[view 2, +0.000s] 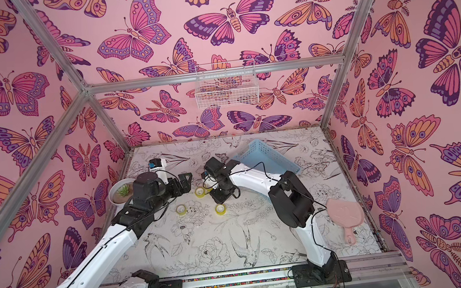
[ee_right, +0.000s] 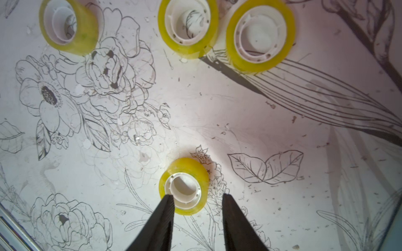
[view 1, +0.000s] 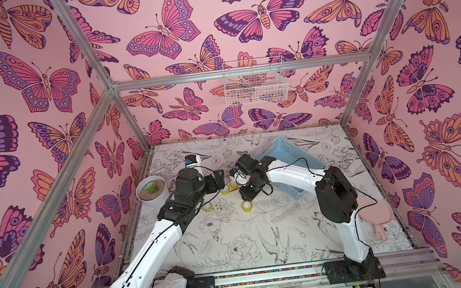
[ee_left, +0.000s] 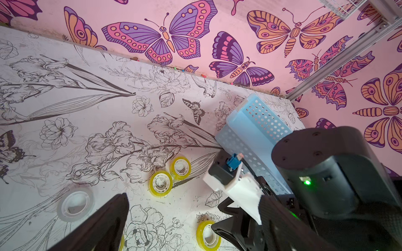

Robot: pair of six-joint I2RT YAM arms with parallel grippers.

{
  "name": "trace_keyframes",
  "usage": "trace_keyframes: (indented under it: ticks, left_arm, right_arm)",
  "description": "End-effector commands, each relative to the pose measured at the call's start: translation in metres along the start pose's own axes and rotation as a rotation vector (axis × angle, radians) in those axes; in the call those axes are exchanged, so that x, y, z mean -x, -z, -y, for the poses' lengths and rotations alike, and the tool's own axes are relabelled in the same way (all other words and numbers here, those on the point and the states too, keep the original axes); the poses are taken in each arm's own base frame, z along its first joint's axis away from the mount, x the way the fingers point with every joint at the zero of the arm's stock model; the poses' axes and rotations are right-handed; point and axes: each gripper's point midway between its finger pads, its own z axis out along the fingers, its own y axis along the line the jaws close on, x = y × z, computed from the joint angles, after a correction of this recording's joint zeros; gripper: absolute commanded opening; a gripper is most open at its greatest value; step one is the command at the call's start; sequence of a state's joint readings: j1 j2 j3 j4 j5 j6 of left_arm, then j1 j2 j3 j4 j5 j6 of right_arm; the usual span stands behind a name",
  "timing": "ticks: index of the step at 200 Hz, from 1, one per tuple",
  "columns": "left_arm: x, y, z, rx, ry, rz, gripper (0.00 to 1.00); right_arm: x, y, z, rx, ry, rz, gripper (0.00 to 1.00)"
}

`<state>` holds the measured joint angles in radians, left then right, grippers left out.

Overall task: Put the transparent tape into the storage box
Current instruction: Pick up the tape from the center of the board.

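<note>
Rail (view 1: 266,275): metal, runs along the front edge of the table (view 1: 234,246)
Edges: pink butterfly walls (view 1: 30,113) close the left, back and right sides; metal posts (view 1: 129,117) stand at the back corners
Open room: widest free stretch is the front middle, between left arm (view 1: 158,243) and right arm (view 1: 290,173); a smaller one lies back left
Pot (view 1: 156,200): white, round, holding a green succulent, near the left wall
Left gripper (view 1: 219,181): black fingers spread wide, holding nothing, just left of the rolls
Tape: four yellowish see-through rolls with white ribbed cores lie flat mid-table; left roll (view 1: 207,207) apart, pair (view 1: 224,191) touching each other, near roll (view 1: 247,205) further right; a colourless clear roll (ee_left: 75,204) shows in the left wrist view only
Right gripper (ee_right: 196,201): tapered black fingers parted, nothing clamped, over the near roll; one tip overlaps its rim, contact cannot be told
Box (view 1: 285,147): light blue plastic, low walls punched with rows of holes, back right; right arm crosses its near corner; every roll seen lies outside it, to its left
Paddle (view 1: 372,211): pink, smooth, by the right wall
Basket (view 1: 255,85): white wire, hung on the back wall
Surface: table sheet printed with black line flowers and birds, flecked with small bits
</note>
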<state>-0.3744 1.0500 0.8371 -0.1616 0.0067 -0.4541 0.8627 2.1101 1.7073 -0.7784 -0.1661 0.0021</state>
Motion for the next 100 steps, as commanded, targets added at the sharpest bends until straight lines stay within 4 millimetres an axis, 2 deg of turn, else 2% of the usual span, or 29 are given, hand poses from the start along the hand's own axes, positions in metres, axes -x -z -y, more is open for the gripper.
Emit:
trace_keyframes:
  ticks: [1, 51, 100]
  left_arm:
    - [-0.005, 0.003, -0.002, 0.011, 0.01, -0.014, 1.0]
    - [-0.01, 0.004, -0.003, 0.009, 0.01, -0.023, 1.0]
    - [-0.013, 0.004, -0.003, 0.004, 0.007, -0.03, 1.0]
  right_arm:
    - [-0.013, -0.007, -0.003, 0.006, 0.007, -0.044, 0.43]
    - [-0.021, -0.02, -0.011, -0.015, 0.031, -0.073, 0.42]
    - [-0.031, -0.034, 0.002, -0.078, 0.031, -0.099, 0.41]
